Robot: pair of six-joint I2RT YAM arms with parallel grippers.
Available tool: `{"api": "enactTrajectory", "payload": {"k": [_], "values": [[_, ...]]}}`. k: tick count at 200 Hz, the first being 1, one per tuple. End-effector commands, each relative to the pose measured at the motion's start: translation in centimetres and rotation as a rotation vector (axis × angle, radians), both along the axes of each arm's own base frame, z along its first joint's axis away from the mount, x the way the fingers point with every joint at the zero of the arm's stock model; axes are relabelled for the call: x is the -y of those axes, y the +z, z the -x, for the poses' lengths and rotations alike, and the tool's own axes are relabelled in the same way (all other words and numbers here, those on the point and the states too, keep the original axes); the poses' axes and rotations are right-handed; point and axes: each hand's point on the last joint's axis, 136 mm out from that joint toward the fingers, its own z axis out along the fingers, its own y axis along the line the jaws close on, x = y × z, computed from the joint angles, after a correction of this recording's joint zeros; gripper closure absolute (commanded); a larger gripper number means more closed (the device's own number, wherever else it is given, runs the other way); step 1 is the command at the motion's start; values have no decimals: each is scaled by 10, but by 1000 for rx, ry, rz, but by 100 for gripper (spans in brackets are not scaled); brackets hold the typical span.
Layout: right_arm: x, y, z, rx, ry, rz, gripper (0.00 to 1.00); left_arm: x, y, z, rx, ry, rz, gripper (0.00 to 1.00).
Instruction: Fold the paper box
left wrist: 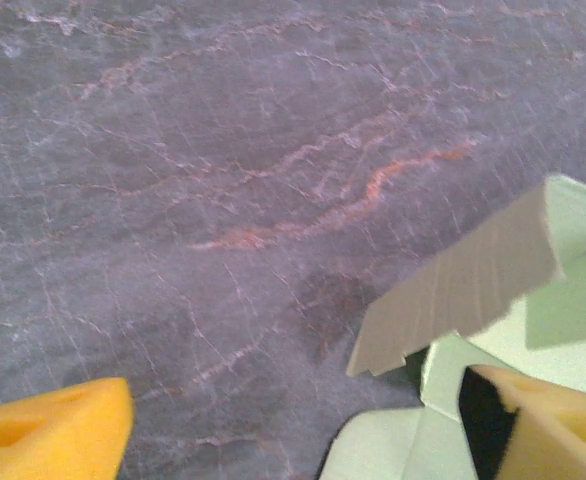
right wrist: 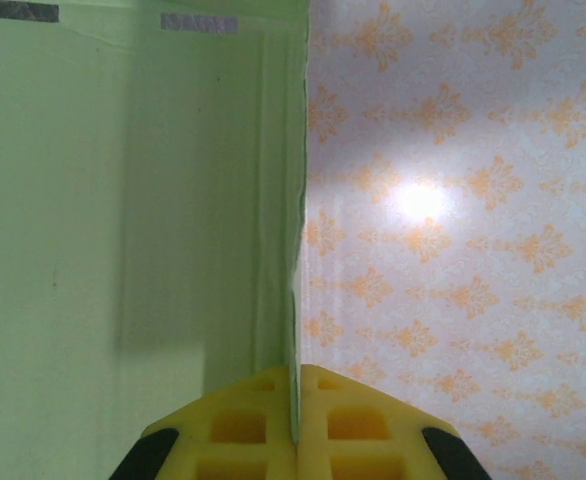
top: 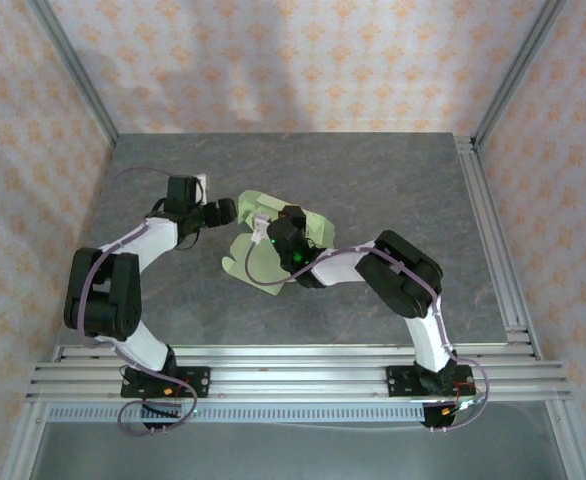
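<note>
Grey marbled table with pinkish veins. It is boxed in by wallpapered walls printed with orange motifs. Aluminium frame posts stand at the back corners, and slotted rails run along the near edge where my arm bases are bolted.

The paper box is a pale green die-cut sheet, partly raised, near the middle of the table and slightly left of centre. From the left wrist I see one flap tilted up off the surface, with more card lying flat beneath it. From the right wrist a green panel stands upright and fills the left half.

My right gripper is clenched on the sheet's edge, with the thin card pinched between the yellow pads. My left gripper sits just left of the sheet with its jaws spread wide. There is nothing between them, and the right finger is close beside the card.

Bare table stretches wide to the right of the sheet, behind it and in front of it. The left wall and post are nearer to the left arm's elbow.
</note>
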Motion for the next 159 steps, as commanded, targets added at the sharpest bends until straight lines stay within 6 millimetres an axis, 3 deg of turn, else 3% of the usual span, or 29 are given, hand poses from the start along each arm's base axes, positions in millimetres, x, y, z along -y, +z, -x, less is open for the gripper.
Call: {"api": "enactTrajectory", "payload": {"k": [1, 36, 77, 91, 98, 159], "values": [[3, 5, 4, -8, -21, -17, 100, -13, 7, -12, 8, 46, 28, 21], [3, 5, 6, -21, -17, -34, 100, -22, 3, -25, -41, 54, -10, 27], [-1, 8, 5, -31, -9, -58, 100, -2, -20, -39, -158, -57, 42, 28], [-2, 9, 5, -32, -8, -62, 100, 5, -17, -44, -166, -92, 54, 29], [-2, 9, 4, -34, -9, -61, 100, 9, -29, -45, -195, -113, 56, 28], [-2, 5, 3, -50, -19, -59, 100, 40, -28, -39, -205, -270, 74, 27]]}}
